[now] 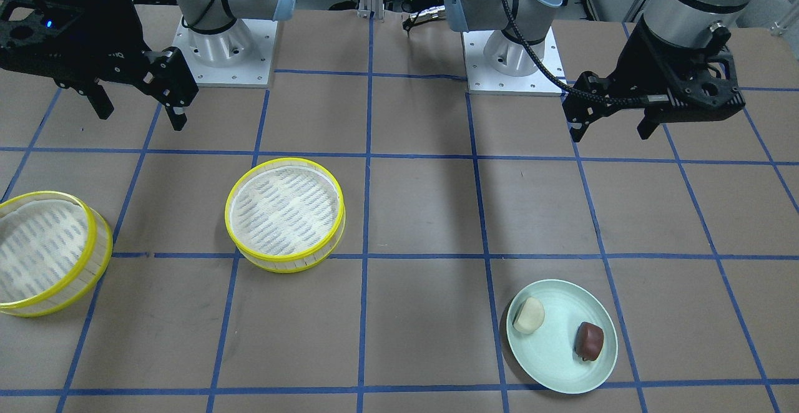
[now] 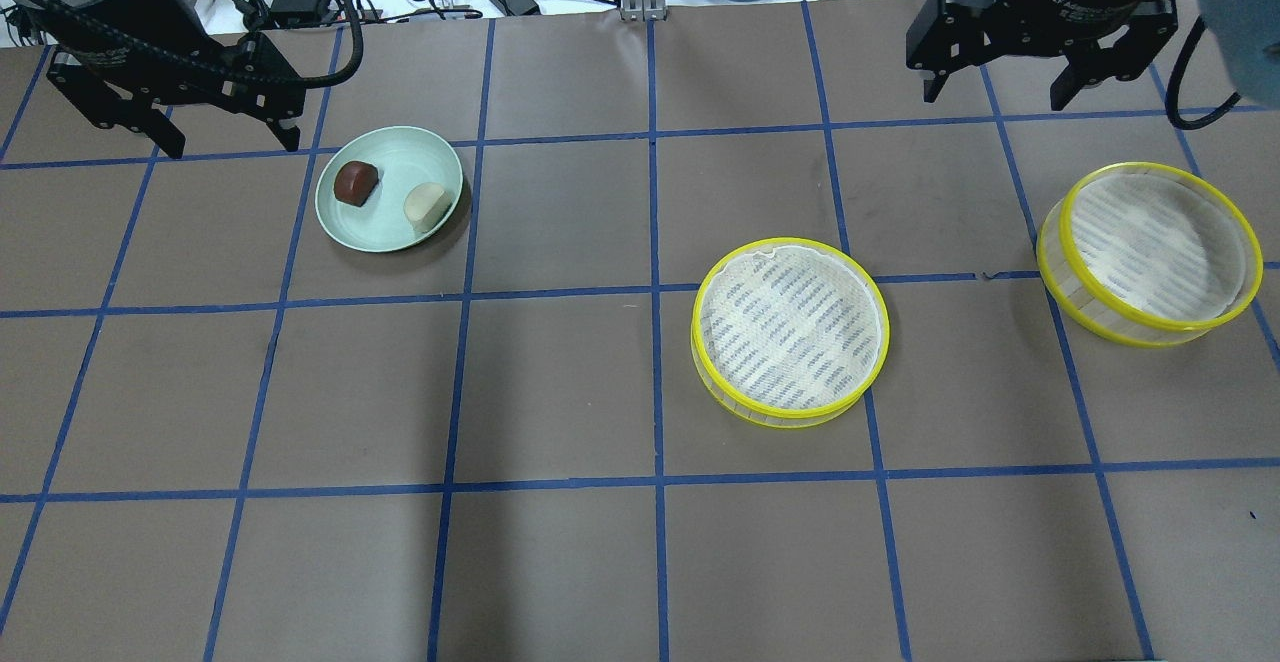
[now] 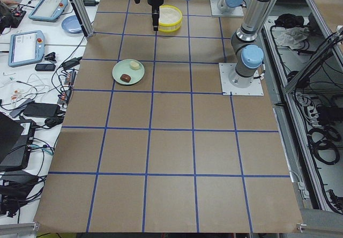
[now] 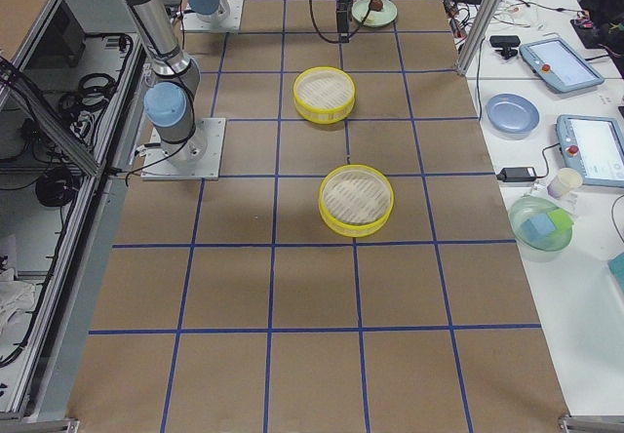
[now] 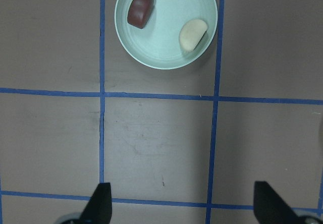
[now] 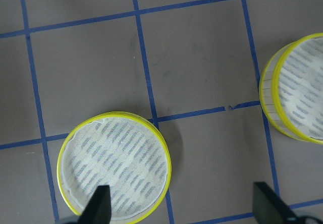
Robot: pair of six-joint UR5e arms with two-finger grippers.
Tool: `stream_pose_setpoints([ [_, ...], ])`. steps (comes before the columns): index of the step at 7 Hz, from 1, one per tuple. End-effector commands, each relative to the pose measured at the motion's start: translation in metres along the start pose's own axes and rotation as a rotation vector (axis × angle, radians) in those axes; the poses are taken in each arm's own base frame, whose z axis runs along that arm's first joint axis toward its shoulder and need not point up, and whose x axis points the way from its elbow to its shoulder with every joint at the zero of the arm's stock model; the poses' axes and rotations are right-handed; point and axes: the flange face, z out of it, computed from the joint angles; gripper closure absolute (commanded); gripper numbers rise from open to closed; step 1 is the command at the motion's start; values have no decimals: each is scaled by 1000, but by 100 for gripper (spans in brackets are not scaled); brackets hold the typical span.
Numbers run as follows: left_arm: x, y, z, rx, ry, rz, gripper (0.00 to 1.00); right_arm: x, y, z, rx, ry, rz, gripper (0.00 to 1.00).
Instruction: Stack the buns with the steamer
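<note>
Both buns sit on the green plate [image 2: 390, 157] at far left, cream bun [image 2: 427, 206] & brown bun [image 2: 355, 183] apart. They look soft, light & squashy, so pinch gently across the rounded sides w/ the left gripper [image 2: 230, 145], which hangs spread & empty near the plate. The middle basket [image 2: 790, 332] & right basket [image 2: 1150, 252] look like thin, stiff, light plastic w/ yellow rims & slotted white floors, so take the wall at the rim; the right gripper [image 2: 995, 97] is spread & empty, on the far side btw them.

Wide gap between plate [image 2: 385, 224] and middle steamer tier [image 2: 790, 332], second tier [image 2: 1150, 252] well apart beyond it
</note>
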Motion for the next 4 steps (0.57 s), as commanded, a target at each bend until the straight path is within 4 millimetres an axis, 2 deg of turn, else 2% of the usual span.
stream_pose_setpoints([
  [1, 0, -4, 8, -8, 4, 8, 0, -1, 0, 0, -1, -4, -1, 0],
  [3, 0, -5, 10, -9, 7, 8, 0, -1, -1, 2, -4, -3, -2, 0],
  [4, -1, -10, 17, -22, 3, 18, 0, -1, -1, 4, -9, -3, -2, 0],
])
